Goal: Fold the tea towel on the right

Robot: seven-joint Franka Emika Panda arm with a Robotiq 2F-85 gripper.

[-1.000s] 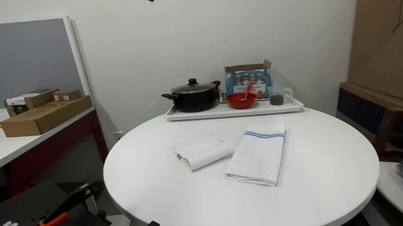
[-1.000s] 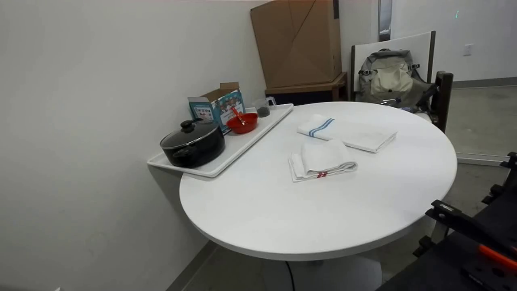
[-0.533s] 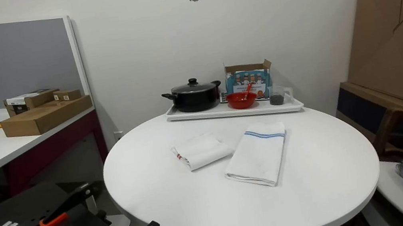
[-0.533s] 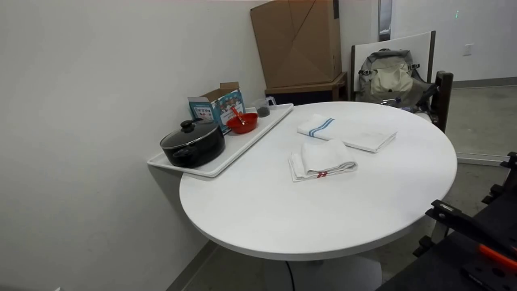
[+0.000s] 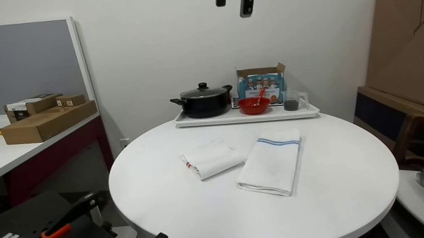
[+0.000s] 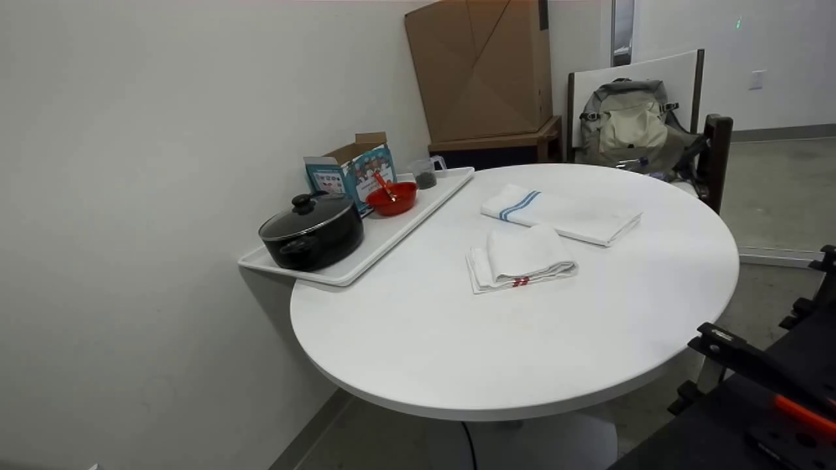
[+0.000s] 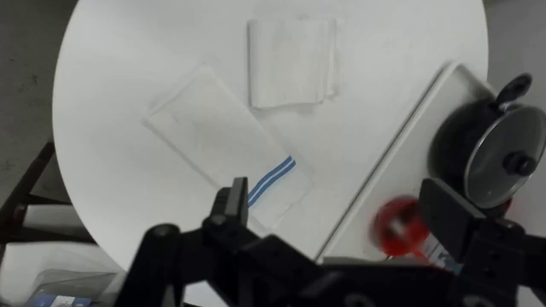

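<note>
A white tea towel with blue stripes (image 5: 272,164) lies flat, folded into a long rectangle, on the right of the table in an exterior view. It also shows in the other views (image 6: 568,215) (image 7: 222,128). A white towel with a red mark (image 5: 214,159), folded smaller, lies close beside it on the left. It also shows in the remaining views (image 6: 529,258) (image 7: 292,64). My gripper (image 5: 234,7) is open and empty, high above the table. In the wrist view my gripper (image 7: 336,187) has its fingers wide apart, and one finger covers a striped edge of the towel.
A white round table (image 5: 337,210) carries everything. A white tray (image 5: 233,120) at the wall holds a black pot (image 5: 206,103), a red bowl (image 5: 252,107), a blue box (image 5: 261,81) and a clear cup (image 5: 291,103). A large cardboard box (image 5: 417,44) stands at the side.
My gripper has moved to the right and lower in an exterior view, and more of it shows. It stays open. Both towels and the tray have not moved.
</note>
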